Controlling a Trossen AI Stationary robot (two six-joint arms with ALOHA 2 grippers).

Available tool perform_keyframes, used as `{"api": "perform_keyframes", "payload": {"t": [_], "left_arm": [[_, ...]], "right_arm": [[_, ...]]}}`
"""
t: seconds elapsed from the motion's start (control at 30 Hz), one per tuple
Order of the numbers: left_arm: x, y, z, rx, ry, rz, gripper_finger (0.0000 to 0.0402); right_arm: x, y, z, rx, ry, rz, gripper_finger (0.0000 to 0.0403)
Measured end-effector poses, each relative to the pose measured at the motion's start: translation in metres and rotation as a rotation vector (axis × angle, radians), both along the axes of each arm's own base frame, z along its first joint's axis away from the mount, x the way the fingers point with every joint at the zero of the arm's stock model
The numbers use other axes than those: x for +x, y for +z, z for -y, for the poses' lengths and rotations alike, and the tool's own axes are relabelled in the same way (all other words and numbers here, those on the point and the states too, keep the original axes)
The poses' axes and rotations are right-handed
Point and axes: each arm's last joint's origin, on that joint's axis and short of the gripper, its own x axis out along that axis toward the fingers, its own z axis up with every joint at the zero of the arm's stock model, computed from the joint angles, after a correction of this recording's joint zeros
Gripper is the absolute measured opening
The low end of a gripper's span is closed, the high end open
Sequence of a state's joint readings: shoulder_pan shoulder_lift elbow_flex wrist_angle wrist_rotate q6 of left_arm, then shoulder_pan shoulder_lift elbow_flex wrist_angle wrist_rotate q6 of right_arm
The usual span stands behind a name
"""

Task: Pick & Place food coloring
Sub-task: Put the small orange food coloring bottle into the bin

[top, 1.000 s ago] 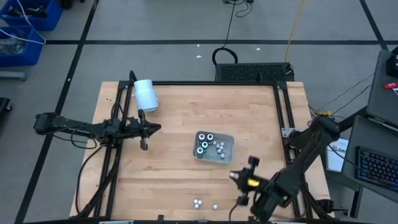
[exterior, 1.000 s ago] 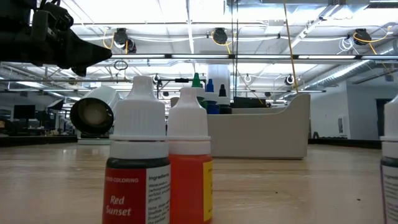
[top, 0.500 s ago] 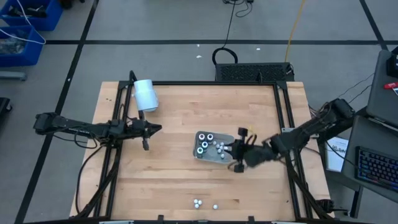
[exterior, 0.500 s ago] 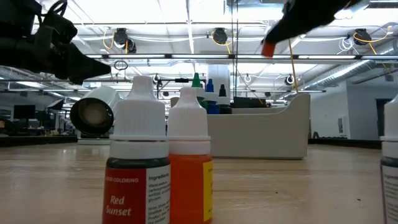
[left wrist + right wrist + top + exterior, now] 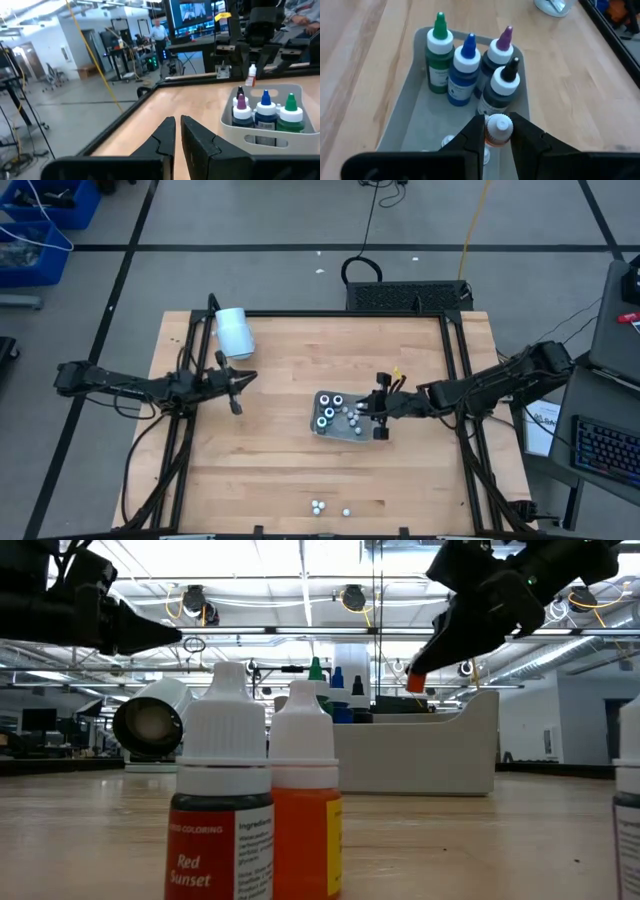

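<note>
A grey tray [image 5: 345,393] sits mid-table and holds several upright food coloring bottles [image 5: 468,65] with green, blue, purple and black tips. My right gripper [image 5: 374,412] hangs over the tray's right end, shut on a small orange bottle [image 5: 498,129] with a white cap. Four more bottles [image 5: 317,506] stand near the table's near edge; two of them, red [image 5: 220,810] and orange [image 5: 305,810], fill the front of the low view. My left gripper [image 5: 248,378] is shut on nothing, level above the table's left side. My right gripper pinches the small orange bottle between its two fingers, just below the white cap [image 5: 499,123]. The fingers slant down from the table's right side. The bottle is lifted clear above the tray, and its orange end [image 5: 415,683] sticks out below the fingers.
A large white cylinder [image 5: 234,332] lies on its side at the far left of the table. A black frame rail [image 5: 455,370] runs along the table's edges. Bare wood lies between the tray and the near-edge bottles.
My right gripper has swung from the table's near right part toward the far edge and the left, then sunk over the tray's right end, staying shut on the orange bottle. My left gripper has rolled about its own axis in place.
</note>
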State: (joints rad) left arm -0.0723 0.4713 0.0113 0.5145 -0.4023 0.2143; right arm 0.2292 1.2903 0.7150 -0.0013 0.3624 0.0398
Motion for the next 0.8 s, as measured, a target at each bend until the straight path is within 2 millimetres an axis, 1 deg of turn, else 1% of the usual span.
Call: {"api": "perform_keyframes", "payload": {"t": [0.27, 0.53, 0.8], "left_arm": [[-0.001, 0.007, 0.0, 0.135, 0.007, 0.031, 0.0037], [-0.001, 0.009, 0.001, 0.186, -0.015, 0.033, 0.0037], [-0.001, 0.009, 0.001, 0.206, -0.014, 0.029, 0.0037]], "right_arm": [[-0.005, -0.004, -0.009, -0.005, 0.036, -0.042, 0.0056], [-0.01, -0.004, -0.026, 0.017, 0.082, -0.04, 0.0056], [-0.013, -0.01, -0.02, 0.002, -0.015, -0.08, 0.0056]]}}
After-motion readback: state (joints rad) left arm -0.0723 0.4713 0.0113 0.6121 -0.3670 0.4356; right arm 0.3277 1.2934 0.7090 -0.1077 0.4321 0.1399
